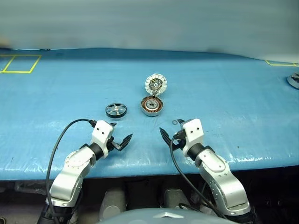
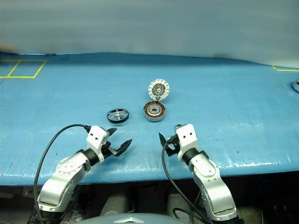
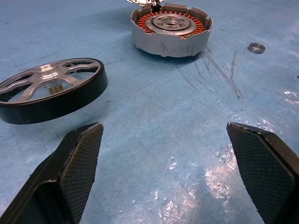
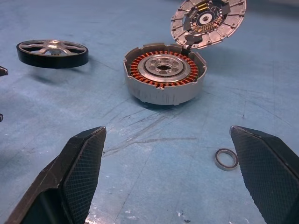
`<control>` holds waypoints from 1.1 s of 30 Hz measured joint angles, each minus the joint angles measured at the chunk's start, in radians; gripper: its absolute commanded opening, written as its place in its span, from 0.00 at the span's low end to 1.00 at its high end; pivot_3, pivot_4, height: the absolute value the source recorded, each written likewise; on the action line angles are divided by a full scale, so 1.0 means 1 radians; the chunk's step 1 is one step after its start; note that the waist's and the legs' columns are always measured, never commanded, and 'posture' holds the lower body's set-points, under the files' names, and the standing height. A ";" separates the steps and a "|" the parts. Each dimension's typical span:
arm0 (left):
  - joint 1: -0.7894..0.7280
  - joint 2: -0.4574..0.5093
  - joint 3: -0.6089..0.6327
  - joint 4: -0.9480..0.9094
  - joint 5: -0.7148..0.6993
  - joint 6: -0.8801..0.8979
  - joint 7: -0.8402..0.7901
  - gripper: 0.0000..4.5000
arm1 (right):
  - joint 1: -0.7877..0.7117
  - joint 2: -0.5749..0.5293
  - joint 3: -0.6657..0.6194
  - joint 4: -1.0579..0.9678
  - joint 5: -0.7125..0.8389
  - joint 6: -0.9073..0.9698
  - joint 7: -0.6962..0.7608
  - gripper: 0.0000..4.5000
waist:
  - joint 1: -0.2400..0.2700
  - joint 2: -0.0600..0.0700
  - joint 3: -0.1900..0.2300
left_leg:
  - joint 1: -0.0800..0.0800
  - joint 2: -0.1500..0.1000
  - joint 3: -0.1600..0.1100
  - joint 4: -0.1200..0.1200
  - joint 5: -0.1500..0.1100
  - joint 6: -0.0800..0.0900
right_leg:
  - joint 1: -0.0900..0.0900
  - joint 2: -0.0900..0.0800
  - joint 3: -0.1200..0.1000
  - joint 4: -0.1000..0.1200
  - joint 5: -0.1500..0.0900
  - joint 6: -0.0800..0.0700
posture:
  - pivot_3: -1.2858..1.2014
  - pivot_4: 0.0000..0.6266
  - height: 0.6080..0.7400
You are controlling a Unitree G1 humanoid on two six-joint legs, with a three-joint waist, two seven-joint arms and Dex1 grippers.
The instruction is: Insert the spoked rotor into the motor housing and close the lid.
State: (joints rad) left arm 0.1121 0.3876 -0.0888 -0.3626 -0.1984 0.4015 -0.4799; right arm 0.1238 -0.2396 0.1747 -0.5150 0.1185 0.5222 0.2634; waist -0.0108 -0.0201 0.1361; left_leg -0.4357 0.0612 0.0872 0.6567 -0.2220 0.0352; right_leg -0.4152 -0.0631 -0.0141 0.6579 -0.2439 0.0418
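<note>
Both arms are reaching forward over the near edge of the blue table (image 1: 56,88), the left gripper (image 1: 120,136) and right gripper (image 1: 170,134) angling inward. Jaws on each are gaping wide, gripping nothing, short of the spoked rotor (image 1: 116,110) and motor housing (image 1: 152,106).

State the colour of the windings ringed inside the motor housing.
Copper-orange, seen best in the right wrist view, around the silver centre of the motor housing.

Head stereo overlooks table (image 1: 56,93); wrist cams low, close.
</note>
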 measured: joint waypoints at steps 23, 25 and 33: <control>0.032 -0.032 -0.040 0.004 0.032 -0.047 0.001 1.00 | -0.782 -0.157 0.350 0.321 -0.044 0.508 0.210 0.99 | -0.001 0.001 0.000 | -0.005 -0.001 0.001 0.000 0.001 0.001 | 0.000 0.002 -0.001 0.000 0.000 -0.001 | 0.52 0.24 1.00; 0.037 -0.034 -0.041 0.004 0.034 -0.048 0.002 1.00 | -0.804 -0.147 0.374 0.398 -0.062 0.474 0.225 0.99 | -0.002 0.001 0.001 | -0.005 -0.001 0.001 0.000 0.001 0.001 | -0.001 0.002 0.000 0.001 0.000 0.000 | 0.52 0.24 1.00; 0.060 -0.041 -0.055 0.004 0.062 -0.072 0.020 1.00 | -0.854 -0.116 0.383 0.571 -0.114 0.347 0.279 0.99 | -0.003 0.001 0.001 | -0.005 0.000 0.002 0.000 0.001 0.001 | 0.000 0.003 0.000 0.001 0.001 0.001 | 0.52 0.24 1.00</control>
State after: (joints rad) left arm 0.1721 0.3461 -0.1441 -0.3588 -0.1366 0.3294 -0.4597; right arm -0.7302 -0.3553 0.5575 0.0564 0.0044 0.8691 0.5427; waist -0.0141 -0.0189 0.1368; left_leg -0.4406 0.0608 0.0887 0.6568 -0.2214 0.0365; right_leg -0.4156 -0.0604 -0.0145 0.6590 -0.2432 0.0427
